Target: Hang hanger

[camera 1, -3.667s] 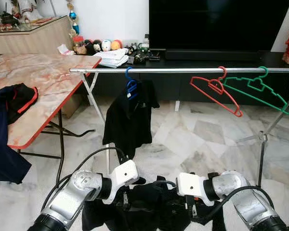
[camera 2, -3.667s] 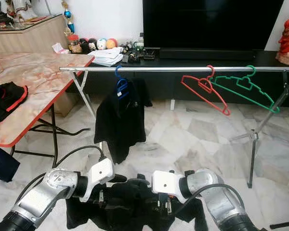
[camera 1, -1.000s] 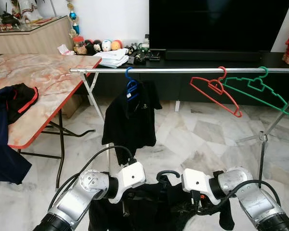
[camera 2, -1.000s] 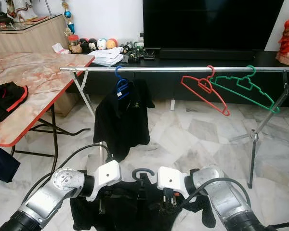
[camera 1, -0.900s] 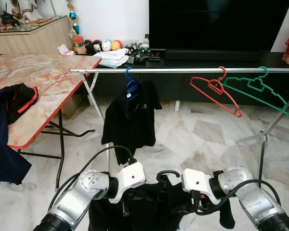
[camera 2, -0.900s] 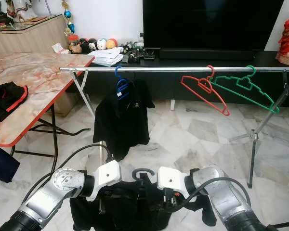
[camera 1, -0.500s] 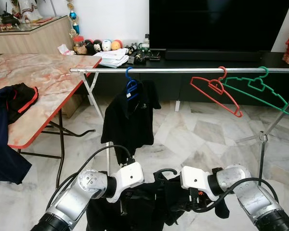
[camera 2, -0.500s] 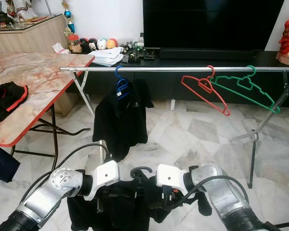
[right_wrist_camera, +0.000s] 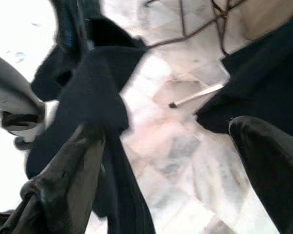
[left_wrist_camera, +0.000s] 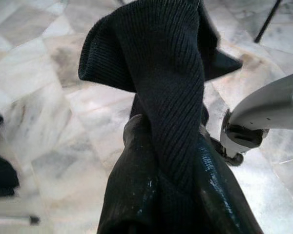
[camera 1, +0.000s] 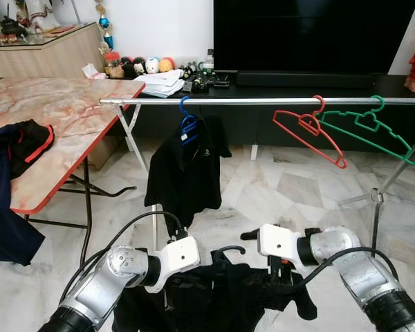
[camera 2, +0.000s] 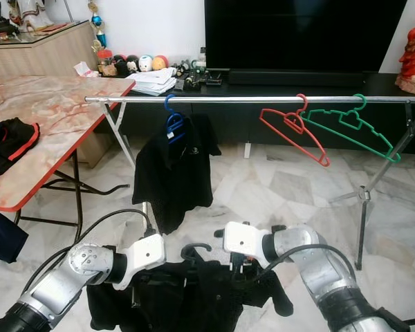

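The left gripper [left_wrist_camera: 161, 195] clamps the black garment [camera 1: 221, 297] low before the rail [camera 1: 263, 101]; the right gripper [right_wrist_camera: 171, 161] is spread. Lift level so the black hook [camera 1: 229, 250] clears.

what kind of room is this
Most likely a home living room: a large dark television on a low black console, marble floor tiles, and a metal clothes rail set up for laundry.
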